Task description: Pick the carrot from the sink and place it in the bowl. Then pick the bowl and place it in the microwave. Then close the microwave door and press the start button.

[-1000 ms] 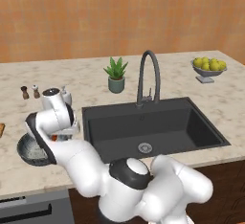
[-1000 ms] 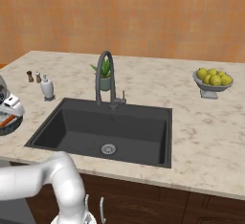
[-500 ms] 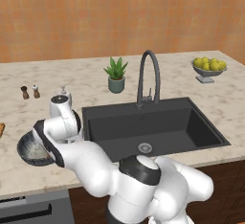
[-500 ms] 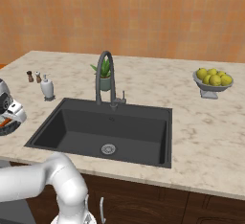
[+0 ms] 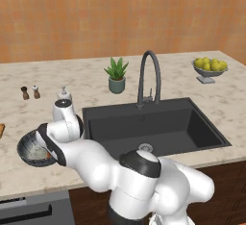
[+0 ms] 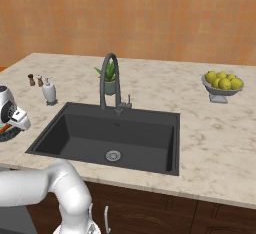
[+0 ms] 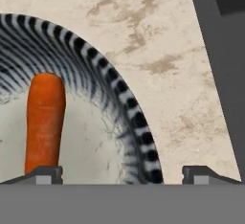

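carrot lies in the bowl, gripper open above the rim

in the hand view the gripper (image 7: 122, 173) has its two dark tips wide apart and they hold nothing. one tip stands over the inside of the bowl, just at the near end of the carrot (image 7: 45, 122), the other tip stands over the marble counter (image 7: 158, 46) outside the bowl. the rim of the bowl (image 7: 127, 117) passes between the two tips. the carrot lies flat on the pale speckled inside of the bowl, and its far end reaches the striped wall.

in the left base view the bowl (image 5: 29, 148) sits on the counter near its front edge, just beside the left edge of the sink (image 5: 153, 125), and the white arm bends over it. the dark sink basin has a round metal drain (image 6: 113, 155) near its front wall.

behind the sink, at its back edge, the tall arched faucet (image 5: 146, 77) rises. to the left of it, near the back left corner of the sink, stands a white soap dispenser (image 6: 49, 91). farther back left are two small shakers (image 5: 30, 92), close together. a small potted plant (image 5: 116, 75) stands behind the faucet. toward the far right corner of the counter there is a metal footed bowl of yellow fruit (image 6: 222, 84), well apart from the sink.
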